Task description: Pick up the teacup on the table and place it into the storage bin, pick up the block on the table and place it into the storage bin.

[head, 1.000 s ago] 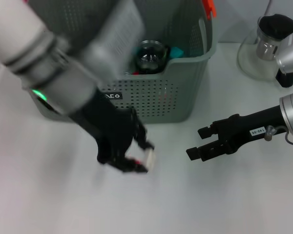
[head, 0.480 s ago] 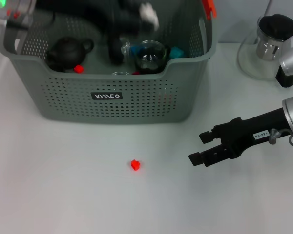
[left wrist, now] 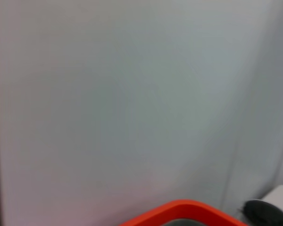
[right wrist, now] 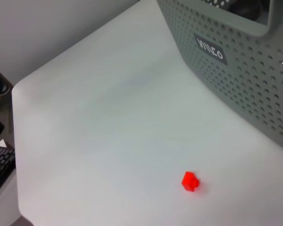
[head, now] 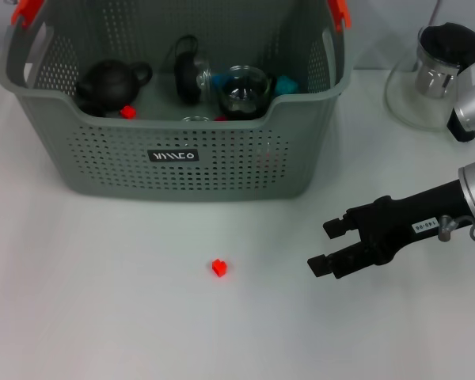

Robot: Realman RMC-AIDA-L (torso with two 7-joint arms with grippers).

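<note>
The right hand (head: 326,247), black with its two fingers spread wide and holding nothing, hovers low over the white counter (head: 103,317), to the right of the small red plastic block (head: 218,267). That block lies alone in front of the large grey-green perforated storage bin (head: 222,166), well apart from it, so I judge it the step left. No teacup is on the counter; a glass vessel (head: 244,91) and a black teapot (head: 107,83) lie in the bin. Nothing blocks the approach. The left hand is out of view.

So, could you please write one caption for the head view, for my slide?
Small red block lies on the white table before the storage bin; the open right gripper hovers beside it.
</note>
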